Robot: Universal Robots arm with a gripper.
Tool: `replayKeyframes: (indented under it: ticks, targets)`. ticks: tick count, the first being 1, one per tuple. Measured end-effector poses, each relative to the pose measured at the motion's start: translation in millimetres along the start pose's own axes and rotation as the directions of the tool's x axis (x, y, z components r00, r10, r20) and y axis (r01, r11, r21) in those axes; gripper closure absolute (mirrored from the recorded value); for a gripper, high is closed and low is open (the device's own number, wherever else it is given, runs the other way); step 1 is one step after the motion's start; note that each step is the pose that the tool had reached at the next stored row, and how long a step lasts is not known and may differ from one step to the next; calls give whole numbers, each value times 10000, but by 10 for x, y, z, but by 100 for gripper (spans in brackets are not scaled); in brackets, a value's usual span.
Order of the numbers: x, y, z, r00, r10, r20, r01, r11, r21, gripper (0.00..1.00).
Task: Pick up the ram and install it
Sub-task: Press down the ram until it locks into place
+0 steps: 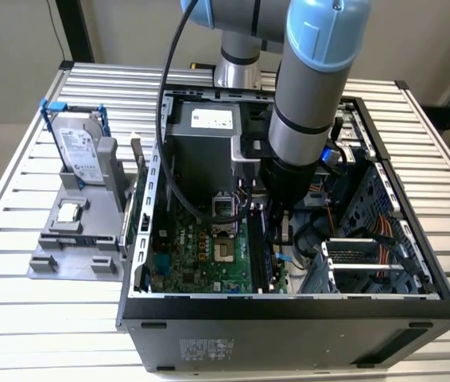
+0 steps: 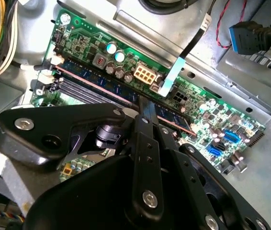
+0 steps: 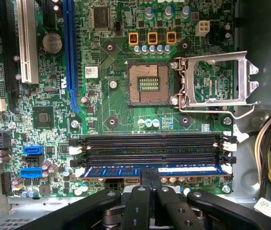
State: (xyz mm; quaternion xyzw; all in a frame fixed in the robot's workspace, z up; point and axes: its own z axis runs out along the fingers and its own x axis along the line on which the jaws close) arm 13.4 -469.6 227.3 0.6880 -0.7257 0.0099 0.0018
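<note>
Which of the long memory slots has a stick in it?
The slot nearest the gripper: the blue ram sits there. The three black slots beyond are empty.

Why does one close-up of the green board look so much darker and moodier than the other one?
In the first wrist view the large green motherboard is lit evenly and the long dark-blue ram stick reads sharp. In the second wrist view the black gripper looms close and shadows the board, with bright glare on the bare metal case wall.

- Exterior view: high, looking down on the open computer case (image 1: 289,306).
- Both wrist views: close over the motherboard (image 3: 111,96) (image 2: 92,48), sharing memory slots (image 3: 150,148) (image 2: 87,88).
</note>
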Motion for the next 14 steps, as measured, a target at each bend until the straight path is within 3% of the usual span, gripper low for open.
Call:
replayKeyframes:
  ticks: [14]
  targets:
    - [0,0,0,10000,0,-1,0,10000,0,100]
